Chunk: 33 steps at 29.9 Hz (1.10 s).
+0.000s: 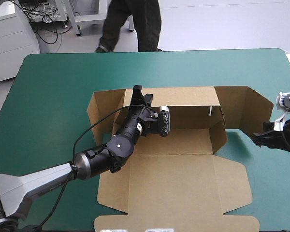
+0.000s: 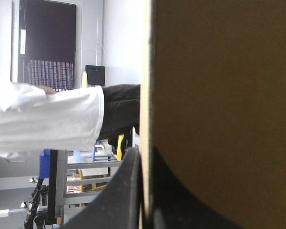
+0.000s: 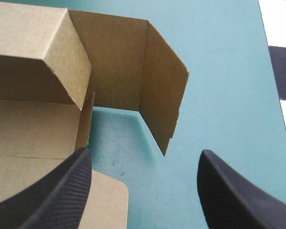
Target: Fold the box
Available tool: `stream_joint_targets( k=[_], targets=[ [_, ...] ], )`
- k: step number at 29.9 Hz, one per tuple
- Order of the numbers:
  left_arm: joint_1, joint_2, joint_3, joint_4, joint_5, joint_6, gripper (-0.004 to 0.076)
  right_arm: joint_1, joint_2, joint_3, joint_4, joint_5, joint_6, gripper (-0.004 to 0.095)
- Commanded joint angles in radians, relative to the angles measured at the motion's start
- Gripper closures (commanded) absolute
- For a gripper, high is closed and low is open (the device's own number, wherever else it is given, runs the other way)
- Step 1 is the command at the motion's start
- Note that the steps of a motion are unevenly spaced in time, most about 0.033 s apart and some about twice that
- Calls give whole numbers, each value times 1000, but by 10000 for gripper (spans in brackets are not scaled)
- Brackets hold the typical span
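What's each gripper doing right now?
Left gripper: shut on the box, at its far wall.
Right gripper: open, holding nothing.

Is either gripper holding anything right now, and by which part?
The left gripper is shut on the brown cardboard box, pinching the top edge of its raised far wall. The right gripper is open, holding nothing.

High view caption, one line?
Left tool shut on the raised far wall of the brown box; right tool open by its right flap.
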Motion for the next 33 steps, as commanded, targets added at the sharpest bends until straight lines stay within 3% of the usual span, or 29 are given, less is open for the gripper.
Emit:
stream_joint_targets(
  k=[1, 13, 16, 24, 33],
  targets=[
    [-21, -70, 10, 69, 45, -74, 756, -4, 52, -86, -28, -40, -8, 349],
    [-89, -77, 30, 62, 118, -81, 756, -21, 288, -304, 16, -65, -72, 350],
    [-89, -77, 30, 62, 125, -81, 756, -96, 347, -365, 97, -65, -130, 350],
    [-89, -77, 30, 63, 110, -81, 756, -391, 526, -444, 458, -86, -323, 350],
    [-89, -77, 30, 68, 108, -76, 756, -405, 691, -446, 543, -179, -373, 350]
  ],
)
